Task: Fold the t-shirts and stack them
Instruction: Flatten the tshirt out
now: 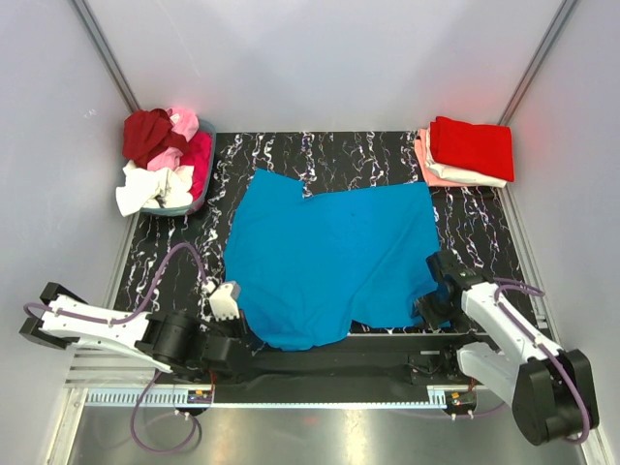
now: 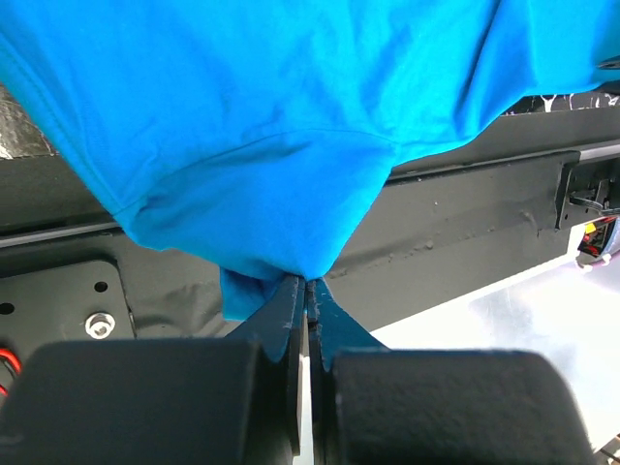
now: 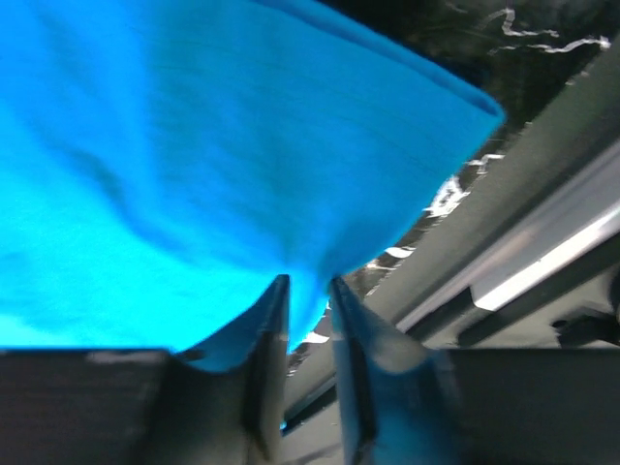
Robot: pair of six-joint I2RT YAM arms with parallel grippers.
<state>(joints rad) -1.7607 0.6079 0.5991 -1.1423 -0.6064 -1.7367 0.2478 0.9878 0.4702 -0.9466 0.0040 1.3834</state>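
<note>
The bright blue t-shirt [image 1: 334, 257] lies spread on the black marbled table [image 1: 368, 155], its near edge hanging over the table's front. My left gripper [image 1: 240, 320] is at its near left corner. In the left wrist view it [image 2: 307, 283] is shut tight on a pulled-up point of the blue t-shirt [image 2: 271, 126]. My right gripper [image 1: 433, 308] is at the near right corner. In the blurred right wrist view its jaws [image 3: 308, 283] stand slightly apart, with the edge of the blue t-shirt [image 3: 194, 165] between them, not yet pinched.
A basket [image 1: 205, 184] at the back left holds a heap of dark red, pink, magenta and white shirts. A folded stack with a red shirt [image 1: 472, 145] on top sits at the back right. A black rail and metal ledge [image 1: 339, 368] run along the front.
</note>
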